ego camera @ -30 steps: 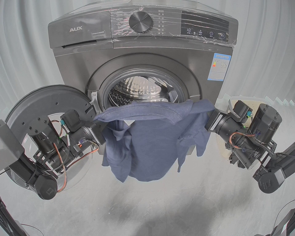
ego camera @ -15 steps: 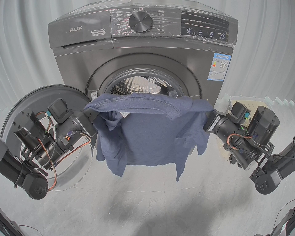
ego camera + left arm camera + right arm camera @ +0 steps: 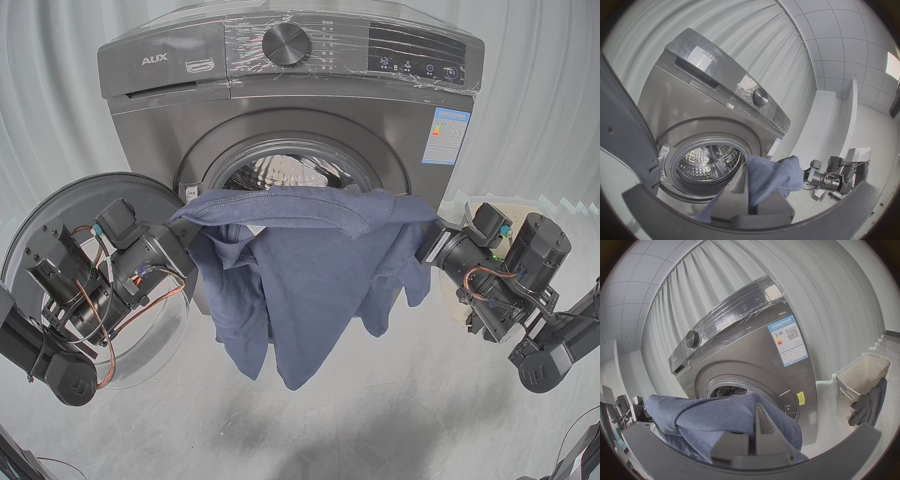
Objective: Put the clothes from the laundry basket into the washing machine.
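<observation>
The grey floor [image 3: 387, 425] nearest the robot is bare, with open room under the hanging cloth. Above it a dark blue shirt [image 3: 312, 275] hangs stretched between the two arms, right in front of the washing machine [image 3: 162, 137]. Its lower ends dangle free and do not touch the floor.

The left gripper [image 3: 753, 200] pinches the shirt's left end between its jaws. The right gripper [image 3: 750, 440] pinches the right end the same way.

The top edge of the shirt lies across the low part of the round drum opening [image 3: 281, 172], and the shiny drum shows above it. The machine's door [image 3: 94, 200] is swung wide open to the left, just behind the left arm.

On the right, near the machine's side, a cream laundry basket [image 3: 862, 374] stands on the floor behind the right arm. A dark cloth [image 3: 868, 402] hangs over the basket's rim.

A pale curtain [image 3: 544, 112] runs behind everything.
</observation>
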### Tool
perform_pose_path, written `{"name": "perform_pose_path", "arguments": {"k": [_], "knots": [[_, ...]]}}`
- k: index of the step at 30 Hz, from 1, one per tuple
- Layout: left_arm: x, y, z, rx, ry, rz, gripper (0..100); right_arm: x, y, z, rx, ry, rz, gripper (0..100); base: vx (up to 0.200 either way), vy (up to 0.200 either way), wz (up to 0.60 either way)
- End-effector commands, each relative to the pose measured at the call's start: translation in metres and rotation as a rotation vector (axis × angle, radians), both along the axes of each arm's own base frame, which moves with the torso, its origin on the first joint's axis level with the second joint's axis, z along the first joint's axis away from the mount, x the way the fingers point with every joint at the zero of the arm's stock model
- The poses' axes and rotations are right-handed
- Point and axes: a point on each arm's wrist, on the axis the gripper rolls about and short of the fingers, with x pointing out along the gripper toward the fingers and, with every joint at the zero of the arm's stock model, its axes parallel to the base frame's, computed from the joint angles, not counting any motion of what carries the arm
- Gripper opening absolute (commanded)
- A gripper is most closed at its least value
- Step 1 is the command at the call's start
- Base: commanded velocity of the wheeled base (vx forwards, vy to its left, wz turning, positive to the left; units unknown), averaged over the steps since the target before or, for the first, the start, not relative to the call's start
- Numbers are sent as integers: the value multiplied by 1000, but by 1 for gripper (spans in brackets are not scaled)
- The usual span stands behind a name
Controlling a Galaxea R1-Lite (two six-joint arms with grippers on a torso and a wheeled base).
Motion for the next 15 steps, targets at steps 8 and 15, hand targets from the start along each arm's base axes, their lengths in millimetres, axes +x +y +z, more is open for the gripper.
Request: {"name": "perform_pose_path", "arguments": {"k": [8,15], "knots": [[-2,-5,-8,15,28,-12,0,0,0,1,3,-4,-1,0,0,0,0],[0,-22,-25,60,63,-45,0,-9,2,-17,-41,59,44,0,0,0,0]]}}
